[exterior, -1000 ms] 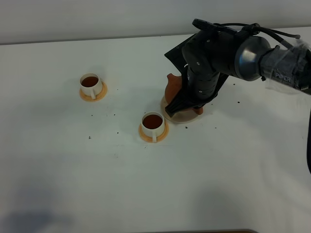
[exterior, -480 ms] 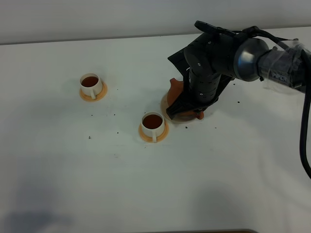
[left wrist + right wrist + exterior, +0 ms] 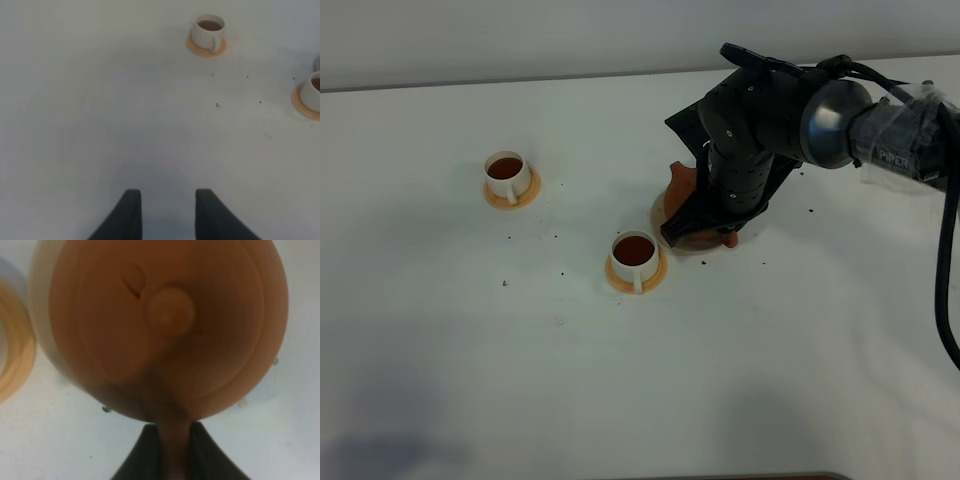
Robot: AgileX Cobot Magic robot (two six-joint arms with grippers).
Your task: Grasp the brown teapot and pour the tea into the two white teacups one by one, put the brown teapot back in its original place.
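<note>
Brown teapot (image 3: 165,325) sits mid-table on trivet (image 3: 665,215), toward far edge. Right gripper (image 3: 170,450) pinches its stubby handle: rigid, brittle, prob. heavyish clay. Left gripper (image 3: 165,210) parted, empty.

Matt clay teapot (image 3: 165,325) — glossy white cups (image 3: 508,172), smooth table (image 3: 520,380)
</note>
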